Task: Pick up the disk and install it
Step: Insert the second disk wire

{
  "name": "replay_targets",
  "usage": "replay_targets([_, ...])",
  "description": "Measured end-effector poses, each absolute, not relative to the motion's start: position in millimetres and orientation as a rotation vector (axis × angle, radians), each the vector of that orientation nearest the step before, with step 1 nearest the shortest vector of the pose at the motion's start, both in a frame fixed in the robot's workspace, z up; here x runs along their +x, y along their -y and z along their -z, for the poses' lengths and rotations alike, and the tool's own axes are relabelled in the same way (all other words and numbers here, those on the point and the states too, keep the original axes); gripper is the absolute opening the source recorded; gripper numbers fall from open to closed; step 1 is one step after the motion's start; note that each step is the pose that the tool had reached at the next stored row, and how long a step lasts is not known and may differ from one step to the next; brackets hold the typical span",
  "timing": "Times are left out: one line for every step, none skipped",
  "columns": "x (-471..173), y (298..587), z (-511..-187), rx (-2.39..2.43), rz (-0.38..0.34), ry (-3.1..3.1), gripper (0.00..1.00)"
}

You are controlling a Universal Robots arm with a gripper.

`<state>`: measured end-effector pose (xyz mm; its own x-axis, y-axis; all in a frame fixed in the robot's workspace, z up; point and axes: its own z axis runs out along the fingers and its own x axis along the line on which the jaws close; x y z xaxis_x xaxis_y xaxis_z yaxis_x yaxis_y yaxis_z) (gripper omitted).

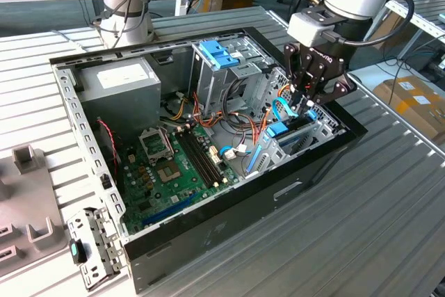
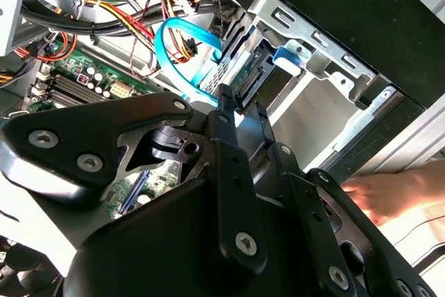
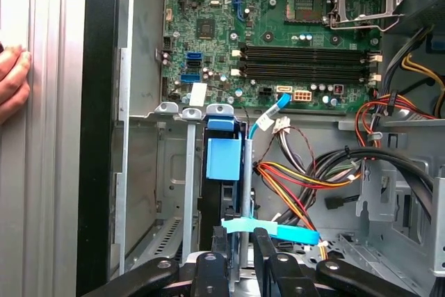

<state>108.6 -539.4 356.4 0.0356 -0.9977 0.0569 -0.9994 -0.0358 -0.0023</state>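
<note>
The tool [image 1: 306, 97] hangs inside the open case [image 1: 229, 206], its fingers [image 3: 212, 269] clenched on the disk [image 3: 224, 160]. The disk stands on edge in the drive bay [image 3: 189, 172], beside the motherboard [image 1: 174, 168]. A hand [image 3: 12, 81] rests on the surface [image 1: 361, 227] outside the case.

From the exterior view we look down at an angle, from well off, on the whole open computer case [image 1: 208, 241] lying on the table [image 1: 361, 227]. In the first wrist view we face down along the jaws, close over the drive bay [image 3: 188, 172], the motherboard [image 3: 278, 26] beyond. In the second wrist view we peer past the gripper's linkage, nearer still. Both wrist views share the blue cable [image 2: 182, 46].
</note>
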Motion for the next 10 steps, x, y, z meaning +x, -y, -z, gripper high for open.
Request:
replay_targets([108.7,539.1,-356.4,2.233,-0.066,2.155,0.29])
replay_targets([109.1,538.4,-356.4,2.233,-0.066,2.155,0.29])
replay_targets([109.2,538.1,-356.3,2.233,-0.066,2.155,0.29])
replay_targets([109.5,537.6,-356.4,2.233,-0.066,2.154,0.29])
replay_targets([110.0,536.7,-356.4,2.233,-0.066,2.154,0.29])
replay_targets([110.9,535.1,-356.4,2.234,-0.066,2.154,0.29])
replay_targets([111.7,534.0,-356.3,2.234,-0.066,2.154,0.29])
replay_targets([112.4,533.3,-356.4,2.235,-0.066,2.153,0.29])
replay_targets([113.2,532.6,-356.4,2.235,-0.066,2.152,0.29])
replay_targets([114.2,532.0,-356.4,2.236,-0.066,2.151,0.29])
